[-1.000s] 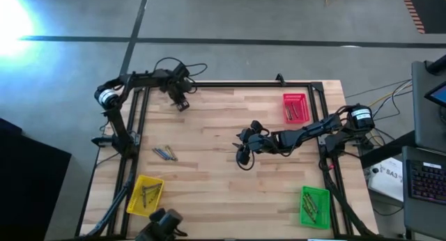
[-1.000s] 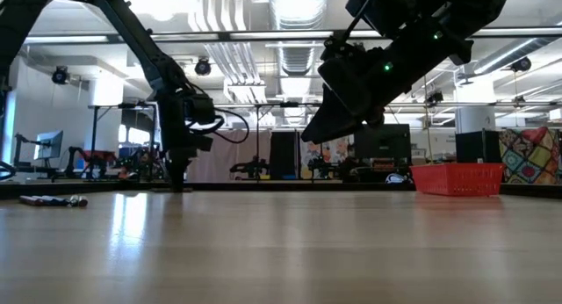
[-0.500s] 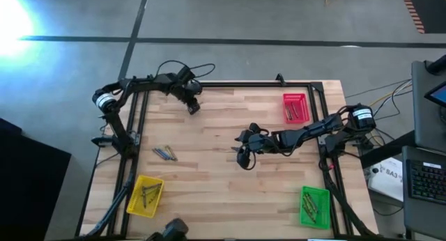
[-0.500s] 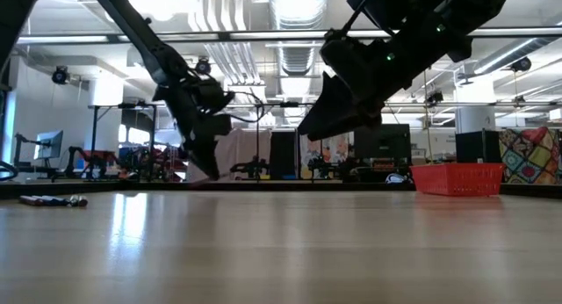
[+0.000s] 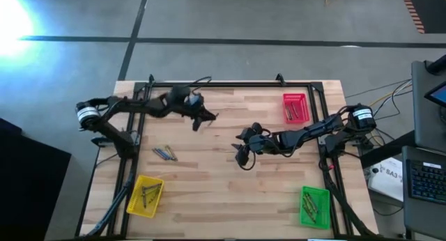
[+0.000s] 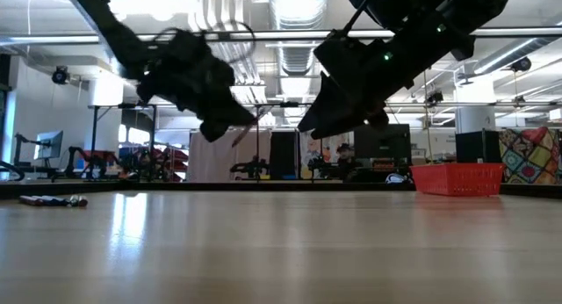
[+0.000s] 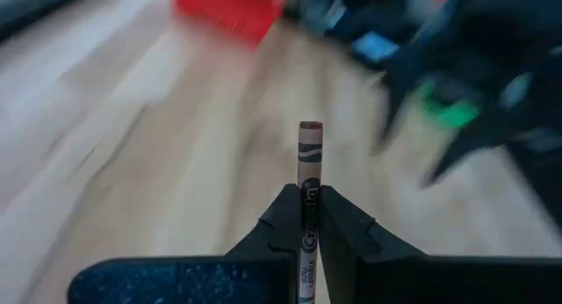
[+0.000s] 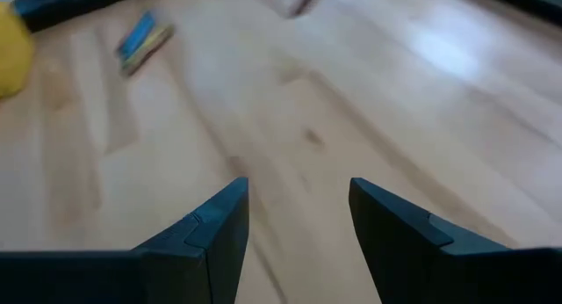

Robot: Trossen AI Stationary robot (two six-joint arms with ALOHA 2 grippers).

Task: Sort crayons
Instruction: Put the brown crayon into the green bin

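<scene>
My left gripper (image 5: 203,116) is over the table's far middle, above the wood, shut on a crayon (image 7: 309,185) with a reddish-brown tip. It also shows in the low view (image 6: 226,121), raised clear of the table. My right gripper (image 5: 242,154) hangs open and empty over the table's middle, with bare wood between its fingers in the right wrist view (image 8: 299,212). A few loose crayons (image 5: 165,153) lie flat on the table at the left. They also show in the right wrist view (image 8: 140,36). My left gripper pinches the crayon's paper-wrapped shaft (image 7: 309,218) between its two fingers (image 7: 279,225). The crayon lies across the fingers at their tips, and its ends stick out to either side. The crayon is lifted clear of the table and slants toward the table's right in the low view (image 6: 247,128).
A red tray (image 5: 295,107) stands at the far right, a green tray (image 5: 314,206) at the near right and a yellow tray (image 5: 145,196) at the near left, each with crayons in it. A black frame (image 5: 230,84) runs along the table's edges.
My left gripper has swung from the table's far left corner toward the right and a little nearer, rising and tipping from pointing down to a more level slant. My right gripper has kept almost still.
</scene>
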